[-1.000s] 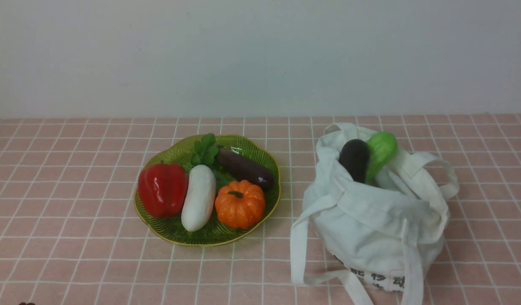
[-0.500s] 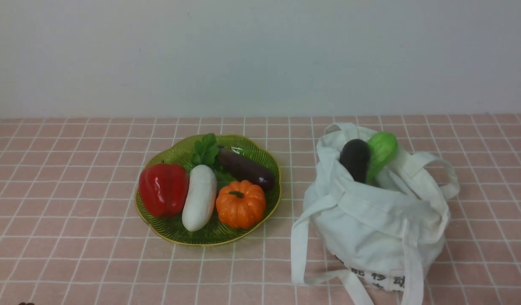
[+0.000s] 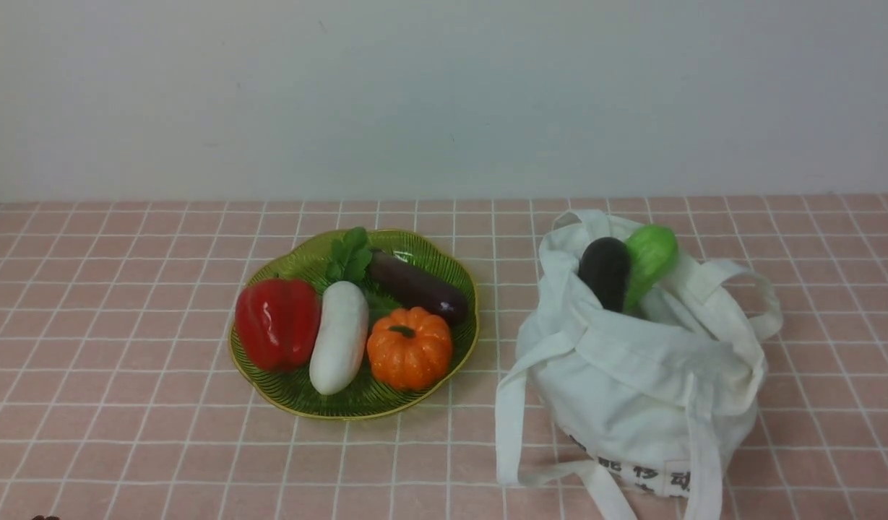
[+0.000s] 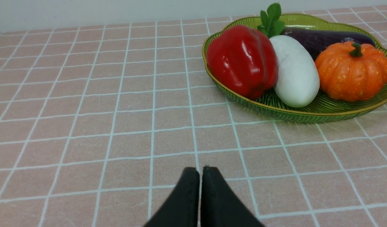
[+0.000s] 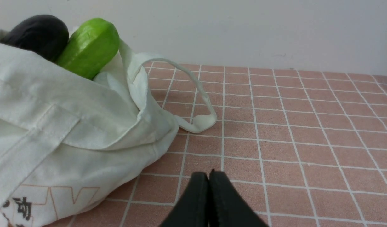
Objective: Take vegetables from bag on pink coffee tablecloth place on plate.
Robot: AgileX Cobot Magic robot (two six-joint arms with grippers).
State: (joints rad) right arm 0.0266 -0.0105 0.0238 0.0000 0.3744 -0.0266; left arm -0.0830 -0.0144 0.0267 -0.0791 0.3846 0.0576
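Four vegetables (image 3: 277, 323) on plate (image 3: 299, 397) (green)

Dusty pink tablecloth (image 3: 126, 404) with thin white grid lines. Ribbed translucent green plate (image 3: 444, 267), yellow rim, holding a glossy red pepper (image 3: 276, 323), white radish (image 3: 339, 336), speckled orange pumpkin (image 3: 409, 347) and dark purple eggplant (image 3: 417, 287). White bag (image 3: 646, 390), black characters; black-purple eggplant (image 3: 604, 272) and light green vegetable (image 3: 650, 254) inside.

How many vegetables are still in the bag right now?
2 show: a dark eggplant and a light green vegetable beside it, both poking out of the bag mouth. More may be hidden deeper inside; four others already lie on the plate.
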